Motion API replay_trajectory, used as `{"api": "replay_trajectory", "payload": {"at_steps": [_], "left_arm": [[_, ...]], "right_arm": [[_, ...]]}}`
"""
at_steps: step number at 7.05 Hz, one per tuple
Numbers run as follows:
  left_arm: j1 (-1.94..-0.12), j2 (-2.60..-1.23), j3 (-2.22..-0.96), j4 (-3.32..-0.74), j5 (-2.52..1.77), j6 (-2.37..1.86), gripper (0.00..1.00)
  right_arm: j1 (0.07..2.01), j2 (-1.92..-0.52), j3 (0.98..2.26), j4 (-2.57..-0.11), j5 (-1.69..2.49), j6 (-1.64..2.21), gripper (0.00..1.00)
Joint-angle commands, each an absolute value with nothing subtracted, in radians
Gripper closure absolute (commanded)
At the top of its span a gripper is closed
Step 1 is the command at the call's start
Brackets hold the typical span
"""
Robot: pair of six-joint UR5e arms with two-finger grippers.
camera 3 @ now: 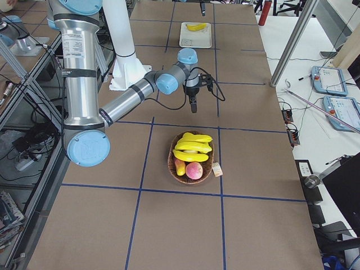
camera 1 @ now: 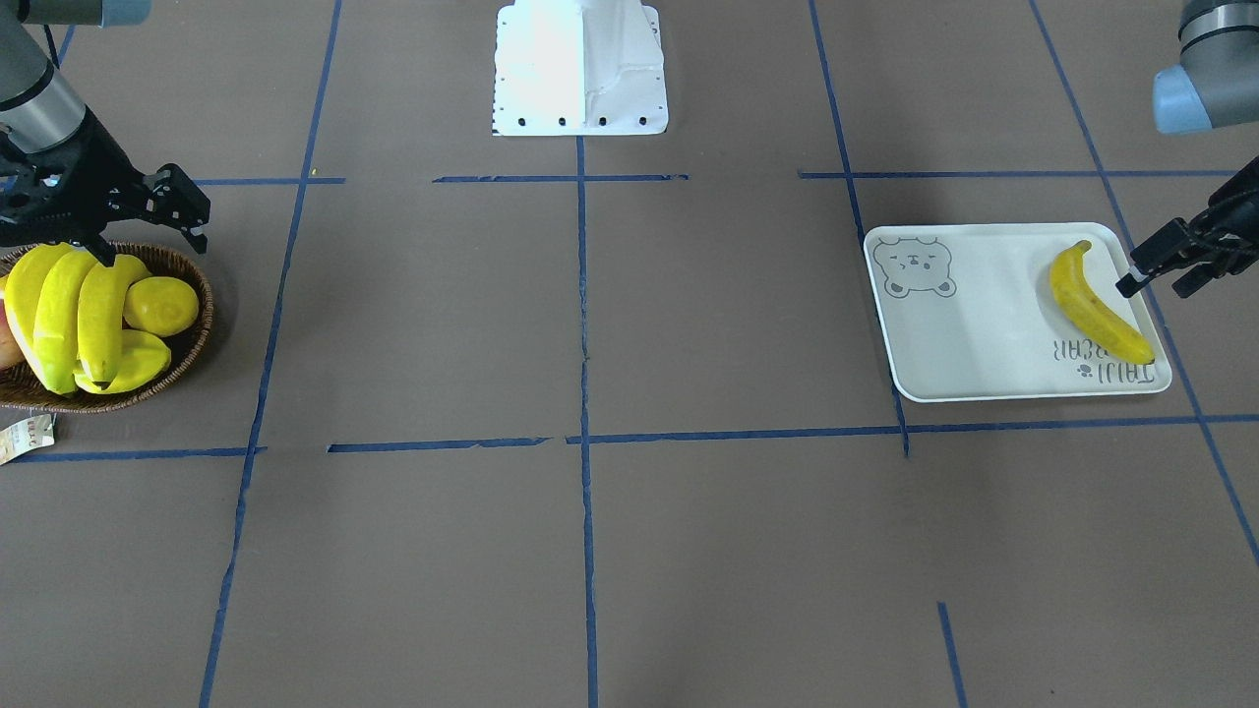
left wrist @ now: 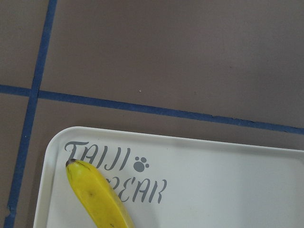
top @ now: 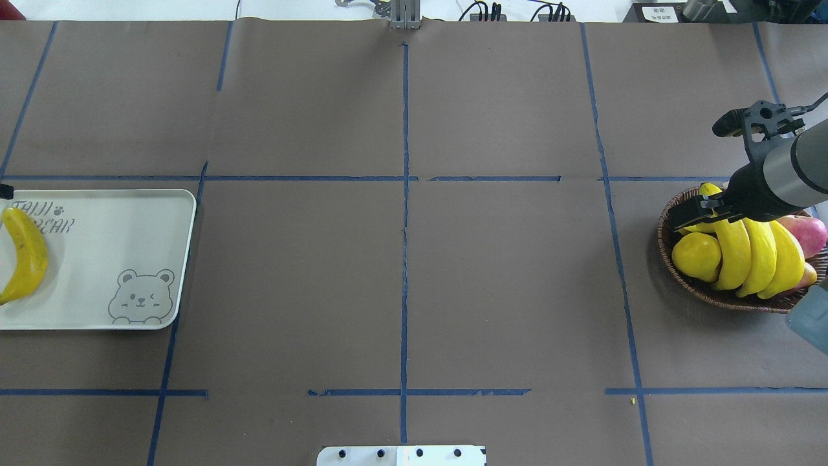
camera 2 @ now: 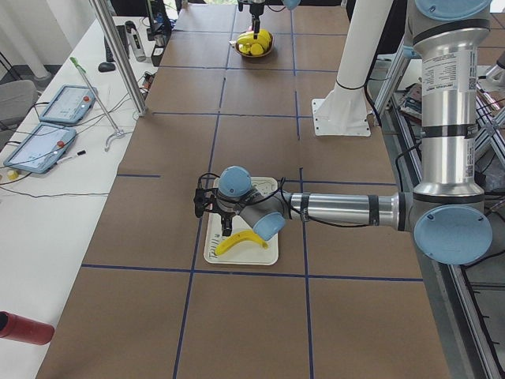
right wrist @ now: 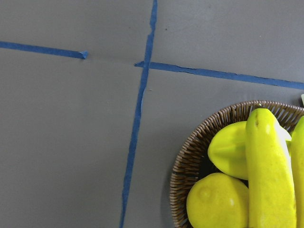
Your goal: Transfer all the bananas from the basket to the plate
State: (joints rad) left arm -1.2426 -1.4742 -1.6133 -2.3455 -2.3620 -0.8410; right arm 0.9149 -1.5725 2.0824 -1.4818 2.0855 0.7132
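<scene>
One banana (camera 1: 1092, 305) lies on the right part of the pale plate (camera 1: 984, 334) with the bear face. My left gripper (camera 1: 1156, 285) hangs open and empty just beside that banana, over the plate's edge. The left wrist view shows the banana's tip (left wrist: 99, 199) on the plate's lettering (left wrist: 213, 190). Three bananas (camera 1: 69, 310) lie side by side in the wicker basket (camera 1: 197, 324). My right gripper (camera 1: 148, 241) is open and empty above the basket's rear rim, one finger over the bananas (top: 750, 252). The right wrist view shows two bananas (right wrist: 268, 175) and the basket rim (right wrist: 190, 156).
A round lemon (camera 1: 162, 305), a ribbed starfruit (camera 1: 138, 359) and a red fruit (top: 805, 233) share the basket. Its paper tag (camera 1: 25, 438) lies on the table. The white robot base (camera 1: 580, 69) stands at the middle of the table's back edge. Blue tape lines cross the brown table.
</scene>
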Motion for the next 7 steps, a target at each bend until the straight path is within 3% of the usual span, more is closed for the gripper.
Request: {"api": "replay_trajectory", "payload": {"at_steps": [1,6,7], "left_arm": [[-1.243,-1.479,-1.615,-2.345,-2.361,-0.842,0.0],[-1.241,-1.479,-1.615,-2.345,-2.361,-0.842,0.0],[-1.241,-1.479,-1.615,-2.345,-2.361,-0.842,0.0]], "right_arm": [[0.92,-1.574,2.037,-1.492,2.054,0.664,0.01],[0.884,-1.6,1.999,-1.496,1.936,0.664,0.02],[0.864,-1.591,1.994,-1.532,1.918,0.664,0.09]]}}
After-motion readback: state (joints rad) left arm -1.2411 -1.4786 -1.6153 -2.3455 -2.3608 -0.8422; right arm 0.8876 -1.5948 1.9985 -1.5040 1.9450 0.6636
